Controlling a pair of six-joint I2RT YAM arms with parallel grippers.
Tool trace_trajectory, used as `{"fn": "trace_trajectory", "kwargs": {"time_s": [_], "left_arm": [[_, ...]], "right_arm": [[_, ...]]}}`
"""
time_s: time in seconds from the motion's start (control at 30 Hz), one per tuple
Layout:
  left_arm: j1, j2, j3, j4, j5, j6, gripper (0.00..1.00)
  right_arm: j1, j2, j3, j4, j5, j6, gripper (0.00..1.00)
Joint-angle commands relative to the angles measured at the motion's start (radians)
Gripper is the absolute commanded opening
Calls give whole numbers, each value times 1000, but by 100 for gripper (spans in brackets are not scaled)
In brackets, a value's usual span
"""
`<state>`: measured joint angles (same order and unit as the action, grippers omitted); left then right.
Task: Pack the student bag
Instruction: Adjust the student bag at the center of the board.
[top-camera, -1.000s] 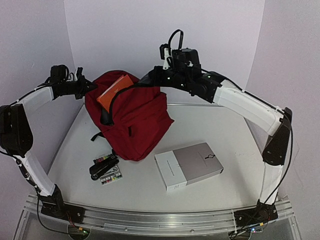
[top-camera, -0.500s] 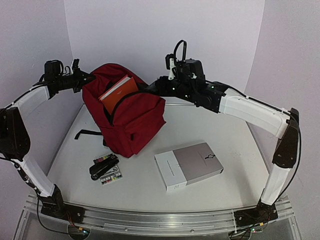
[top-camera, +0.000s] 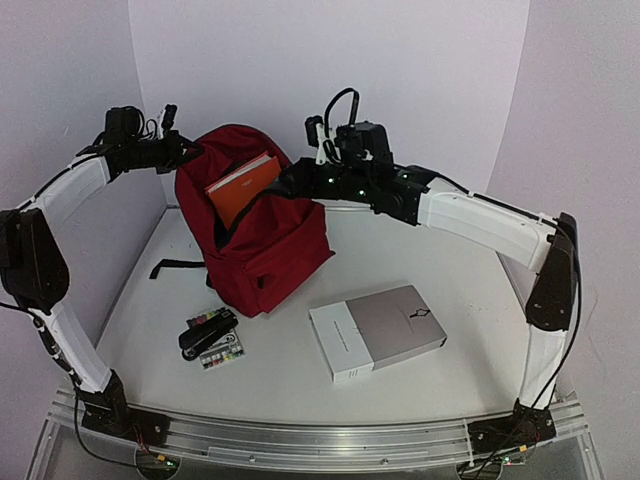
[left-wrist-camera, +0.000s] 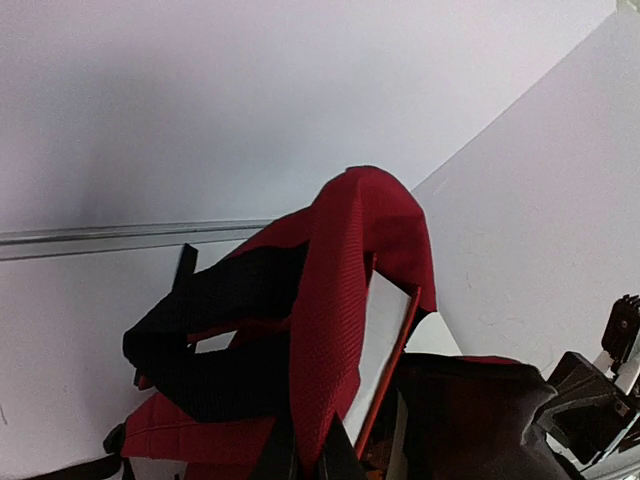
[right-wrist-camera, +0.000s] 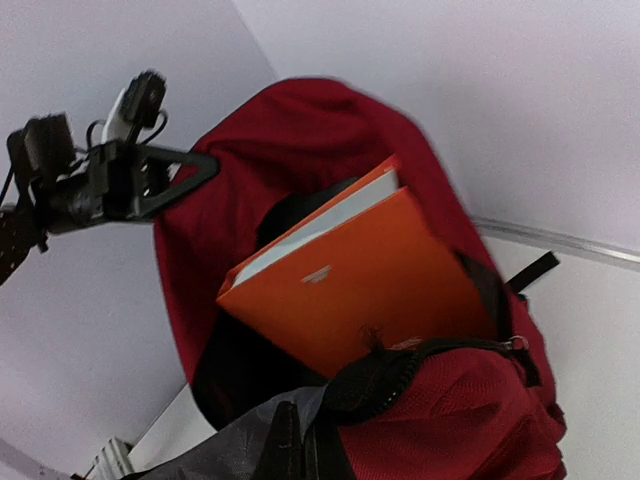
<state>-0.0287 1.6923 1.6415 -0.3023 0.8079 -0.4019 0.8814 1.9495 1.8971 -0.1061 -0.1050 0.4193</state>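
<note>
The student bag (top-camera: 275, 245), a large dark red backpack, stands at the back left of the table with its top open. An orange book (top-camera: 240, 185) sticks out of the opening at a slant. My left gripper (top-camera: 190, 152) is shut on the red fabric of the bag's back top edge (left-wrist-camera: 335, 300), which runs up from between my fingertips (left-wrist-camera: 305, 462). My right gripper (top-camera: 273, 188) is shut on the front rim of the opening, pinching the grey lining (right-wrist-camera: 235, 450) beside the black zipper edge. The right wrist view shows the book (right-wrist-camera: 370, 280) just above that rim.
A grey and white box (top-camera: 378, 332) lies flat on the table to the right of the bag. A black stapler (top-camera: 205, 335) and a small multicoloured pack (top-camera: 222, 353) lie in front of the bag. One black strap (top-camera: 172, 268) trails left. Walls stand close behind.
The bag has shifted and tilted a little. My left gripper has risen and shifted right, my right gripper has moved left, both still holding the opening's edges.
</note>
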Motion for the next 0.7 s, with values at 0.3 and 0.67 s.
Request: {"fn": "trace_trajectory", "kwargs": {"time_s": [0.3,0.67], "left_arm": [[-19,-123,75,172,-6,-77,0],[-27,74,80,107,119,-129,0]], "right_arm": [[10,-267,-34,137,231,-100,0],[-30,-154,-243,107,208,48,0]]}}
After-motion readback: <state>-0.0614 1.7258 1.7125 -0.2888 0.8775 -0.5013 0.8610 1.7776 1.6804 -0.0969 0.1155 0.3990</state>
